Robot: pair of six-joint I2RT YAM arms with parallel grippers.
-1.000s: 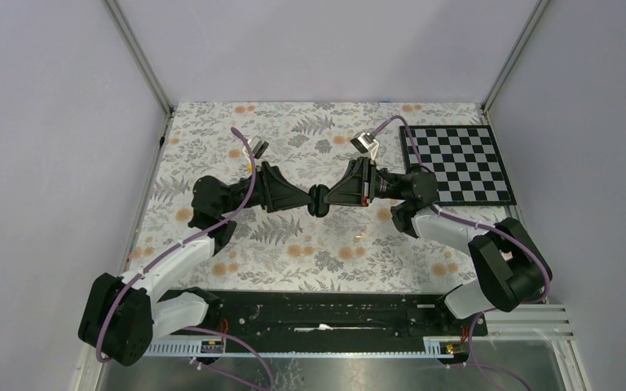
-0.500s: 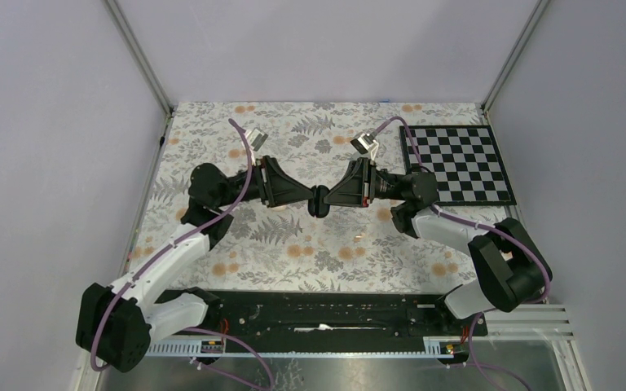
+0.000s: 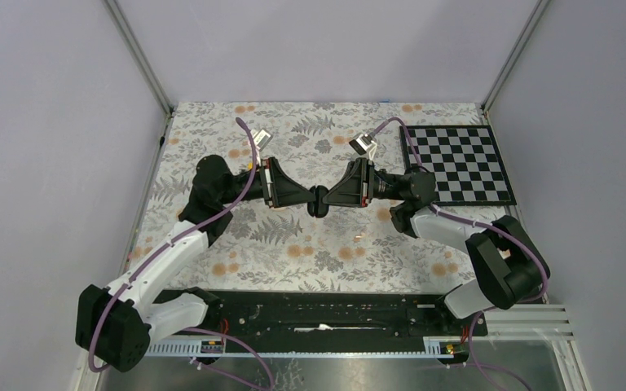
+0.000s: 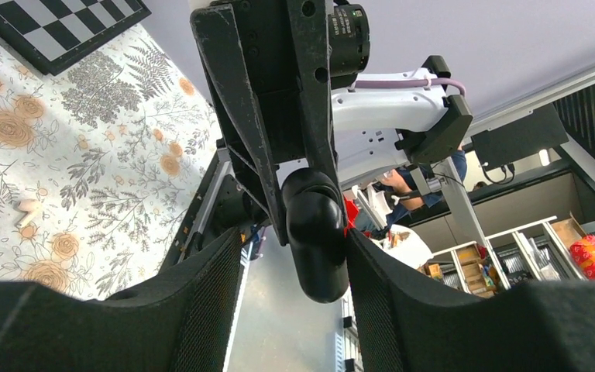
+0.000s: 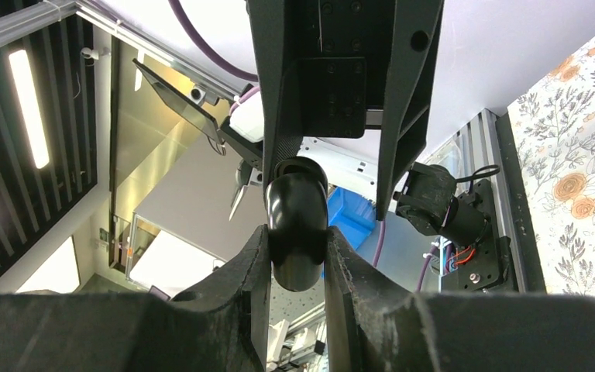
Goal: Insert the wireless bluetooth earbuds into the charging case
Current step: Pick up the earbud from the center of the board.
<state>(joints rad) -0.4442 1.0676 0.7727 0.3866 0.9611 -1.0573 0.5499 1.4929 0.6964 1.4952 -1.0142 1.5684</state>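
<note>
Left gripper (image 4: 294, 263): jaws spread around one end of the charging case (image 4: 315, 240). Far pad touches the shell and there's a visible gap on the near pad, so it's open and not clamping.

Case is mid-air between my two grippers, above the middle of the floral tablecloth (image 3: 334, 244) and touching nothing else. Black oval pod, glossy, rounded all over. I reckon it's light and rigid but slick: a hard plastic shell that could squirt out of a pinch taken near a curved end. Best hold is across the two broad faces at mid-length, pads flat on. From these angles I can't tell whether the lid is up or down.

Right gripper (image 5: 296, 232): closed on the other end of the case, both fingers pressed to the shell. It carries the load alone.

Earbuds: one visible on the tablecloth. I'd expect them to be very light, hard, smooth and prone to rolling, so they'd need a fingertip pinch across the body with low force.

Far right: checkerboard (image 3: 456, 163) flat on the cloth, well clear of the handover.
</note>
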